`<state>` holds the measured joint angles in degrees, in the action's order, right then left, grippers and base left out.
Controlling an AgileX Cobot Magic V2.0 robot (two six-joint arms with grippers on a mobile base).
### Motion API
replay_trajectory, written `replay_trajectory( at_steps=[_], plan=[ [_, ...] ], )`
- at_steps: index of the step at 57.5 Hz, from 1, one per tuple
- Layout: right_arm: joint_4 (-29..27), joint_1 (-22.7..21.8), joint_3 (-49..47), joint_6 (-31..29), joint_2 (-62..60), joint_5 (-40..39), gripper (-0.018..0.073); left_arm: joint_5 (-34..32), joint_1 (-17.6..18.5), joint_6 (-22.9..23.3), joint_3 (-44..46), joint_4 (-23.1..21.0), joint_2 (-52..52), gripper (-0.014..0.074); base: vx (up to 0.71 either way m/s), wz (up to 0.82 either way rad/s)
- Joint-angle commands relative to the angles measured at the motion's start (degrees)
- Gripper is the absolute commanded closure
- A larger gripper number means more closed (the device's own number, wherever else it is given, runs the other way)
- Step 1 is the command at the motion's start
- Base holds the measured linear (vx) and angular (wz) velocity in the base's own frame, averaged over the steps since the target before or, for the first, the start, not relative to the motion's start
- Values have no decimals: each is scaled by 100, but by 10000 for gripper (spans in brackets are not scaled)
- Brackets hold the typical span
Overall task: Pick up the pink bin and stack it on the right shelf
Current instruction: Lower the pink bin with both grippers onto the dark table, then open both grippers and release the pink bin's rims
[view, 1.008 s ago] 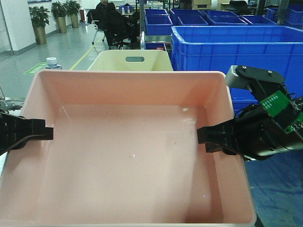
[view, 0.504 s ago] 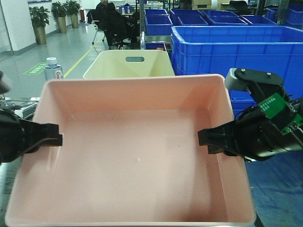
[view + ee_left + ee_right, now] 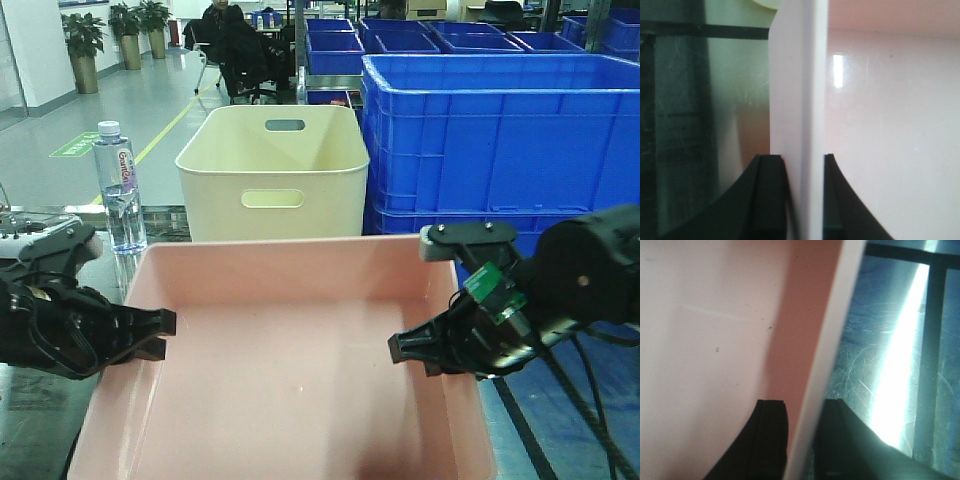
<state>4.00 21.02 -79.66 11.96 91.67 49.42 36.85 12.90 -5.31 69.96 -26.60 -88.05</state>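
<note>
1. We hold the pink bin (image 3: 290,330) between both arms. The left tool (image 3: 158,326) pinches its left wall and the right tool (image 3: 402,348) its right wall, each with one finger inside and one outside.
2. We judge the tub empty and light. Its thin plastic walls look springy and smooth, so slipping is the risk, and the rolled rim at mid-wall looks the soundest hold.
3. It is wide, shallow and pale pink, with rounded corners and a plain inside.
4. It hangs low in front of the cream bin (image 3: 272,170) and blue crates (image 3: 500,130), over the dark, glossy shelf (image 3: 875,355) with tape lines. We cannot tell whether it touches.
</note>
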Motion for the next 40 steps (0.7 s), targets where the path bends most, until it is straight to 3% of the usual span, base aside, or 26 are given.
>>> replay_trajectory(
  at_steps=[1,17,40],
  plan=[
    [25,8,-181,51,-20,-564,556,-353,89,85,221,-517,136,591,0,0],
    [-164,8,-181,64,346,-575,451,-430,89,79,221,-517,-56,490,0,0],
    [-160,8,-181,91,327,-554,150,-423,89,72,221,-517,-34,107,0,0]
  ],
)
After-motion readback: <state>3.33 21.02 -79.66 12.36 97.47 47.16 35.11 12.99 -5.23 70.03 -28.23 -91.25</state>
